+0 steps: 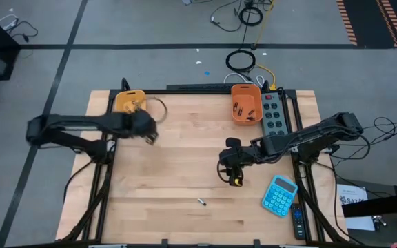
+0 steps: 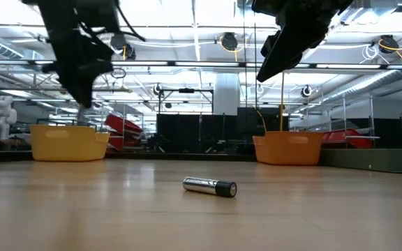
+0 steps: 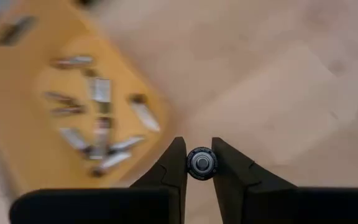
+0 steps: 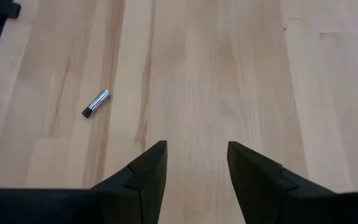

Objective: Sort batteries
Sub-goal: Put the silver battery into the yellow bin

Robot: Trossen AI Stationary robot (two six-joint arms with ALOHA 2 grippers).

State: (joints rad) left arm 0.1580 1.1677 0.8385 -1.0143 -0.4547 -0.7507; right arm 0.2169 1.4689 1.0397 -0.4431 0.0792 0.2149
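My left gripper (image 3: 199, 163) is shut on one battery (image 3: 201, 162) and hangs in the air beside the yellow bin (image 1: 129, 101) at the far left. That bin (image 3: 23, 143) holds several batteries (image 3: 98, 134). The orange bin (image 1: 246, 103) at the far right also holds a few. One silvery battery with a dark end (image 1: 202, 202) lies on its side on the table near the front edge; it also shows in the low view (image 2: 209, 186) and the right wrist view (image 4: 96, 103). My right gripper (image 4: 196, 163) hangs open above bare wood at the right (image 1: 231, 165). My left gripper pinches the battery between its two fingertips (image 3: 178, 163), which press its round sides. The battery's end face (image 3: 201, 162) looks straight at the wrist camera, so it lies along the fingers. It is lifted clear of the table, above bare wood beside the yellow bin.
A grey power strip (image 1: 272, 114) lies beside the orange bin. A blue calculator (image 1: 280, 195) and a dark remote (image 1: 298, 220) rest at the near right corner. Bare wood spreads across the table's middle (image 1: 185, 151).
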